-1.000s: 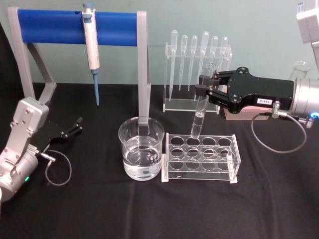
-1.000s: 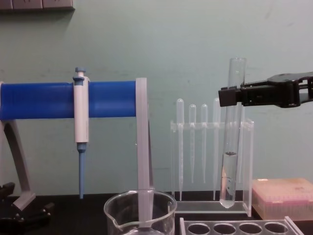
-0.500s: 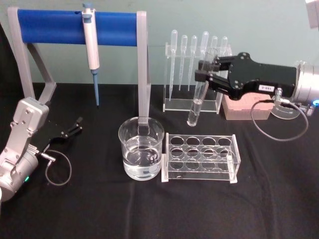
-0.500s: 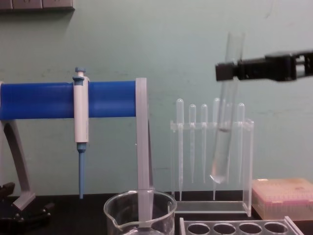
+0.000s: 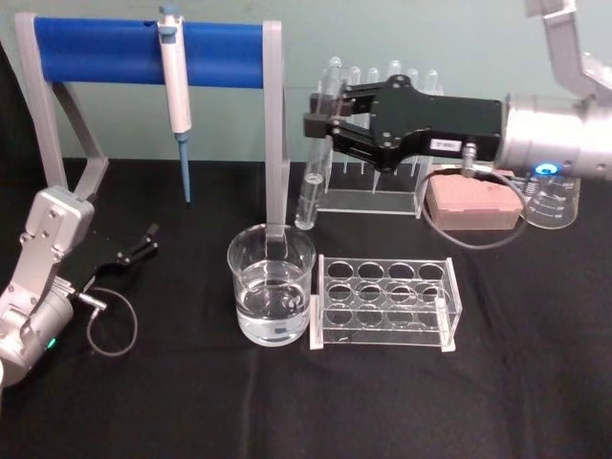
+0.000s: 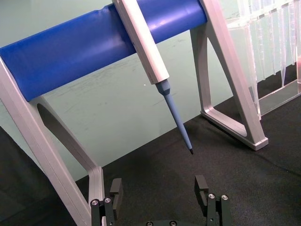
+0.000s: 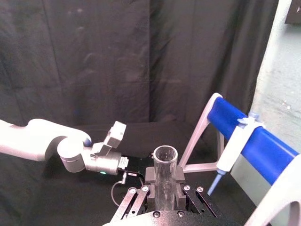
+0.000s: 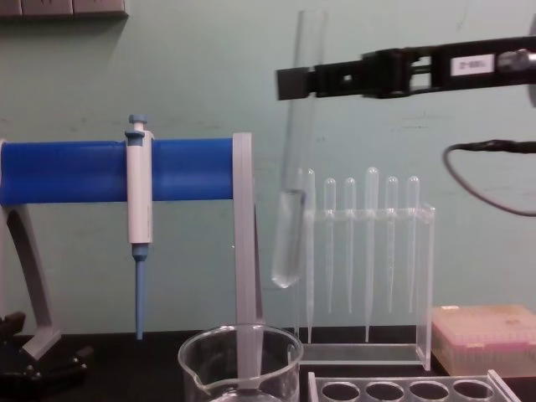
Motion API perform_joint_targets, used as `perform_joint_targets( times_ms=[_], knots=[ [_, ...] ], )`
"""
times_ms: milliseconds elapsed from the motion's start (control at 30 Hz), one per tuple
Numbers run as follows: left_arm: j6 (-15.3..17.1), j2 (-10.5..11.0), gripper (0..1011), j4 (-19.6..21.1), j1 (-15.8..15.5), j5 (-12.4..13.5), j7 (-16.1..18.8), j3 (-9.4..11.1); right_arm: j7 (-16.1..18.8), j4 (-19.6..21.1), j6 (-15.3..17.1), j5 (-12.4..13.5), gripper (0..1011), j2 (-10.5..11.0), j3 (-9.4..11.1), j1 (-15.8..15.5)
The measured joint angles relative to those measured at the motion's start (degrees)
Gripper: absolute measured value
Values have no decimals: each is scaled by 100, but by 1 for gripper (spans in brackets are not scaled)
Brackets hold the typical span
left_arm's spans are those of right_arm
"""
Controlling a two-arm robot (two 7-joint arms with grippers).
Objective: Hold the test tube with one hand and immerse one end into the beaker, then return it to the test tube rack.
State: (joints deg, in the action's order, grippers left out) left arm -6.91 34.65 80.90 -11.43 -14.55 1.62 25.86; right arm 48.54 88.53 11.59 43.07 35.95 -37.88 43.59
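My right gripper (image 5: pixel 321 120) is shut on the upper part of the test tube (image 5: pixel 311 186), a long clear glass tube with some clear liquid in its lower end. In the chest view the test tube (image 8: pixel 295 167) hangs slightly tilted, its rounded bottom a little above the rim of the beaker (image 8: pixel 240 368) and clear of it. The beaker (image 5: pixel 271 292) stands on the black table, partly filled with clear liquid. In the right wrist view the fingers clamp the tube (image 7: pixel 165 181) below its open mouth. My left gripper (image 6: pixel 159 190) rests open at the table's left (image 5: pixel 143 244).
A clear rack with round holes (image 5: pixel 384 304) stands right of the beaker. Behind are a pipette stand (image 5: pixel 373 186), a pink box (image 5: pixel 475 203) and a small glass vessel (image 5: pixel 553 201). A micropipette (image 5: pixel 174 86) hangs on the blue-barred frame (image 5: pixel 96 50) at the back left.
My right gripper has lifted the test tube away from the rack and carried it left, to just above and behind the beaker. The left arm has stayed put.
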Motion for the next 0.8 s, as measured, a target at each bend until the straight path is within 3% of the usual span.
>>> perform_joint_targets(
  times_ms=[400,800],
  knots=[
    [0,0,1000,0,0,0,0,0,-106,-156,40,57,241,-172,-318,32],
    [0,0,1000,0,0,0,0,0,-196,-571,-274,-69,241,-401,-499,-130]
  ],
)
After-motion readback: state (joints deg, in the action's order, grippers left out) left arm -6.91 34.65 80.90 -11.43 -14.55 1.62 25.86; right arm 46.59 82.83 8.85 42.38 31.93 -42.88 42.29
